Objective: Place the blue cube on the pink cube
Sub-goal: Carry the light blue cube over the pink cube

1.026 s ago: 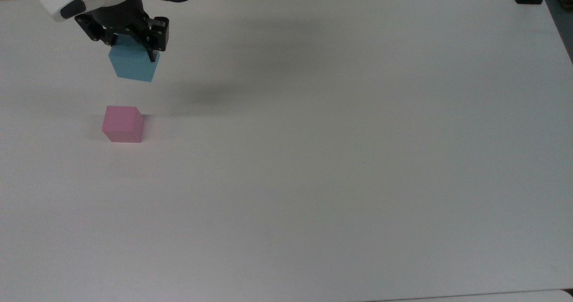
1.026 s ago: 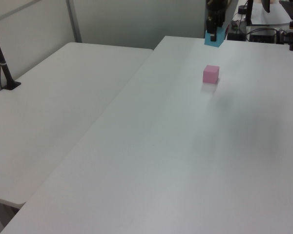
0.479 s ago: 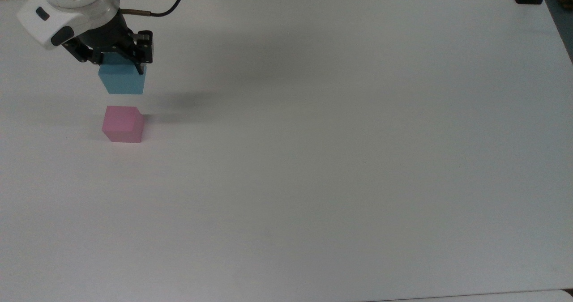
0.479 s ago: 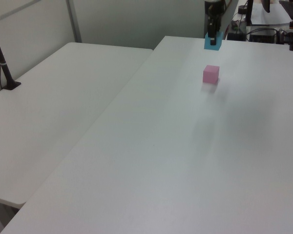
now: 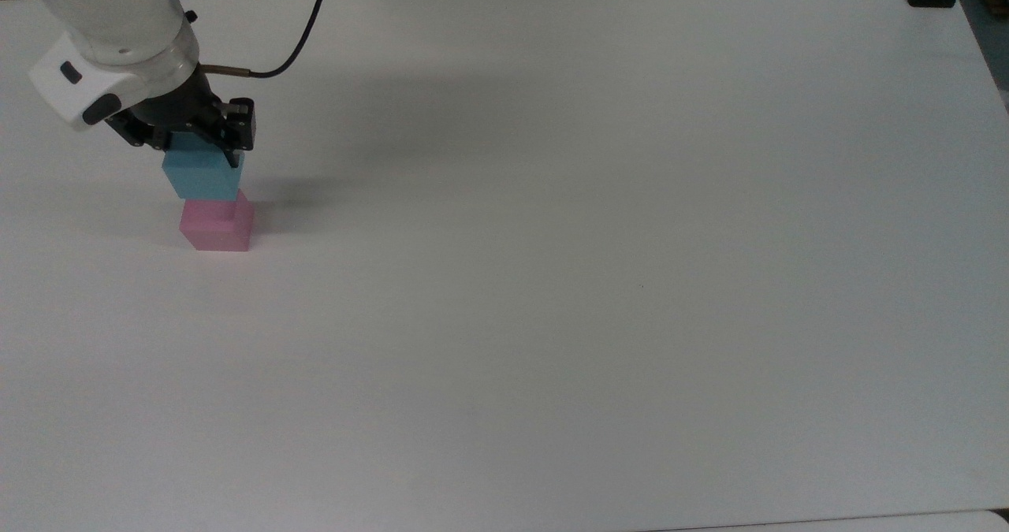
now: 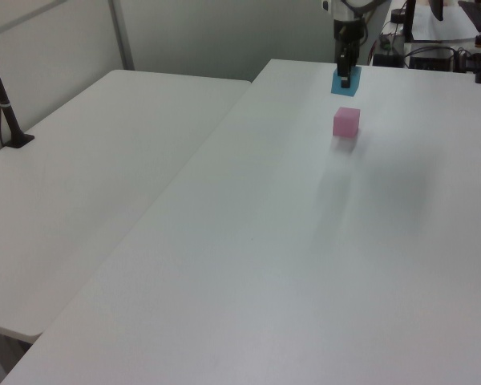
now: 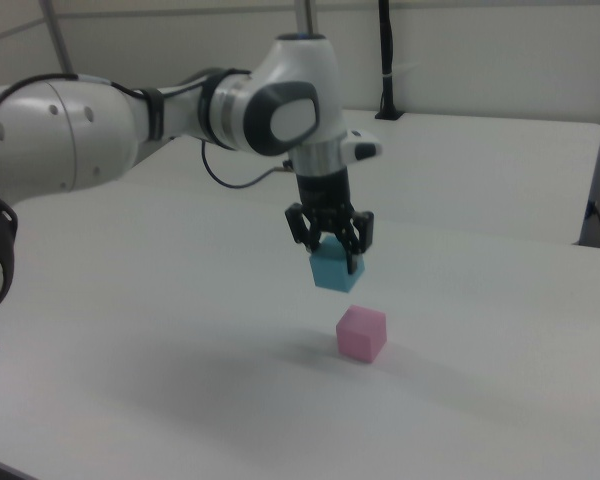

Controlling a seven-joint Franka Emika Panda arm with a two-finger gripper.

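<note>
Here we see the jaws clamped on the blue cube (image 7: 335, 269), gripping its upper part from two opposite sides and holding it in the air clear of the tabletop (image 5: 552, 280). The pink cube (image 7: 362, 333) rests on the tabletop below the jaws and a little to one side of them, apart from the blue cube; in the right view a clear gap separates the two. Nothing stands between the held cube and the pink one. A dark cable (image 5: 276, 55) loops from the wrist, behind the jaws.

Compared with the frame one second ago, the jaws have travelled toward the pink cube: in the top view the blue cube (image 5: 201, 176) now overlaps the pink cube's (image 5: 217, 228) far edge, where a strip of bare tabletop lay between them before. The pink cube has not moved.

The tabletop is plain white and matte, with a soft shadow beside the cubes. A second white table (image 6: 88, 184) adjoins it on the left view's left, carrying a black clamped post (image 6: 4, 100). Pale partition walls close the room behind.
</note>
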